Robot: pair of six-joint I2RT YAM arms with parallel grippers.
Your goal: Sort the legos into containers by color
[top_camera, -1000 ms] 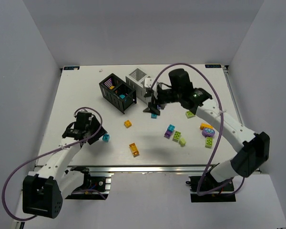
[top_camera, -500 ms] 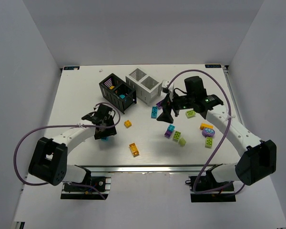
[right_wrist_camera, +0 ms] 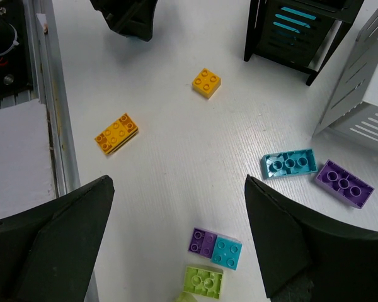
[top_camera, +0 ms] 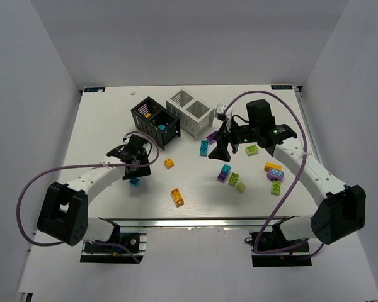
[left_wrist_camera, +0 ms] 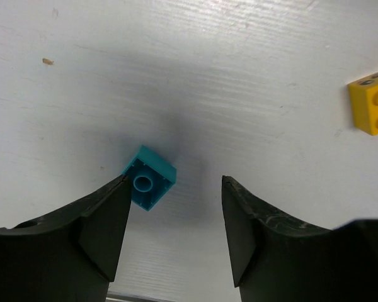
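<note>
A small teal lego (left_wrist_camera: 150, 178) lies upside down on the table, below the tip of my left gripper's (left_wrist_camera: 175, 182) left finger. The jaws stand apart and clamp nothing. From above, the left gripper (top_camera: 136, 168) hovers just behind this teal lego (top_camera: 134, 182). My right gripper (right_wrist_camera: 176, 182) is wide open and empty over loose legos: a purple-and-teal pair (right_wrist_camera: 215, 246), a lime one (right_wrist_camera: 205, 279), a long teal one (right_wrist_camera: 288, 163), a long purple one (right_wrist_camera: 344, 183) and two orange ones (right_wrist_camera: 116, 133) (right_wrist_camera: 206, 82). The black container (top_camera: 154, 121) and the white container (top_camera: 190, 112) stand at the back.
More legos lie right of centre: lime (top_camera: 252, 149), orange (top_camera: 272, 166), lime (top_camera: 276, 187) and a purple rounded piece (top_camera: 274, 174). An orange lego (top_camera: 177, 197) sits near the front edge. The metal rail (right_wrist_camera: 47, 107) runs along the table's near side.
My left arm swung right with its gripper staying near the teal lego, and its jaws widened. My right gripper pulled back from beside the white container towards the right and opened wide.
</note>
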